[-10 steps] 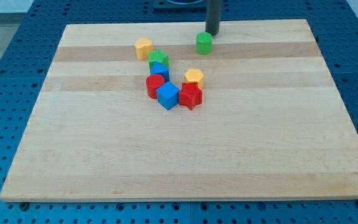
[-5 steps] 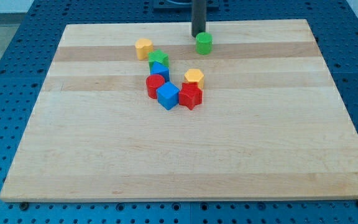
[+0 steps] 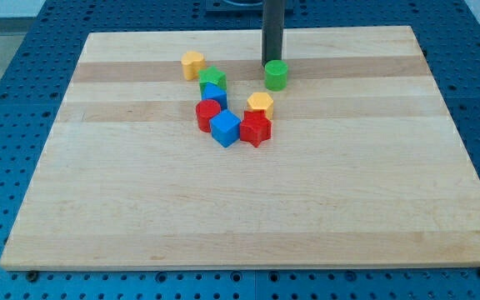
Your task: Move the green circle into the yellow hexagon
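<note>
The green circle [image 3: 276, 75] stands on the wooden board [image 3: 248, 208] near the view's top, right of centre. My tip [image 3: 272, 62] touches its upper-left edge. The yellow hexagon [image 3: 260, 104] lies below and slightly left of the green circle, with a short gap between them. It rests against a red block [image 3: 256, 128].
A cluster sits left of the hexagon: a green star-like block [image 3: 212, 79], a blue block [image 3: 214, 94], a red block [image 3: 208, 114] and a blue cube [image 3: 225, 128]. A second yellow block [image 3: 192, 63] lies at the upper left of the cluster.
My tip moved left behind the green circle, then pushed it. The green circle has slid toward the view's bottom, closer to the yellow hexagon.
</note>
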Robot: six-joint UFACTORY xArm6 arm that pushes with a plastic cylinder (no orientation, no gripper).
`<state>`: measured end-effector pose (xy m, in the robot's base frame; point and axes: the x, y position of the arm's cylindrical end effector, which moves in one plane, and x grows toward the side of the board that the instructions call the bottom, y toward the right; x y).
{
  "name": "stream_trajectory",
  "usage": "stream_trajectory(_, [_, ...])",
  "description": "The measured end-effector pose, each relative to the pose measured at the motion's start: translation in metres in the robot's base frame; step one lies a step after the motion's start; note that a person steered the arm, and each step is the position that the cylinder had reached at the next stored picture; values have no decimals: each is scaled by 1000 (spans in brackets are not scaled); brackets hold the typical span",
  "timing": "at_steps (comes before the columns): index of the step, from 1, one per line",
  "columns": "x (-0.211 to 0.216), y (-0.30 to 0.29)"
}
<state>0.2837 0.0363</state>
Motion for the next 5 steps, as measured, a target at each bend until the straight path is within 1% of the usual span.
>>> stream_trajectory(3, [6, 8])
stream_trajectory(5, [10, 26])
